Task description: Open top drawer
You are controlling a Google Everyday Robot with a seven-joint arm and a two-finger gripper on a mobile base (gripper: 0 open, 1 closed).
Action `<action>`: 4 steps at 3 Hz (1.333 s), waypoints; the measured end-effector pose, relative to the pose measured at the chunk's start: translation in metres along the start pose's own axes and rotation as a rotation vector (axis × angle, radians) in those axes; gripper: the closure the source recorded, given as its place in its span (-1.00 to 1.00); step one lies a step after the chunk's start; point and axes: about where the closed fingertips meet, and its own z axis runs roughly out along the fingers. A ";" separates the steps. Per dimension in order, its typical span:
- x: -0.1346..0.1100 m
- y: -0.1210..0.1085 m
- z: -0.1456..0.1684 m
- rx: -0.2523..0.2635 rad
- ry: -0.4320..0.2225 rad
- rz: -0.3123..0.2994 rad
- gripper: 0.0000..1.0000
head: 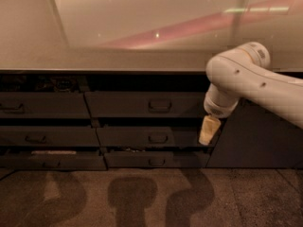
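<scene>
The top drawer (137, 104) is the wide dark grey front in the middle column just under the counter. Its small loop handle (160, 105) sits at its centre, and the front looks closed or nearly closed. My gripper (209, 130) is a pale tan tip hanging down from the white arm (246, 82) that reaches in from the right. It sits at the right end of the drawer column, below the top drawer's right corner and in front of the middle drawer. It is about a hand's width right of and below the handle and holds nothing.
A pale counter (118, 58) overhangs the drawers. Two shallower drawers (151, 137) lie below the top one. A left column of drawers (42, 105) stands beside them. A plain dark panel (255, 136) is at the right. The floor (142, 197) shows shadows.
</scene>
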 end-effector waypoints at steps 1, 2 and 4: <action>-0.011 -0.031 -0.005 0.033 0.058 0.061 -1.00; -0.014 -0.034 -0.007 0.037 0.059 0.066 -1.00; -0.006 -0.030 -0.005 -0.115 -0.110 -0.006 -1.00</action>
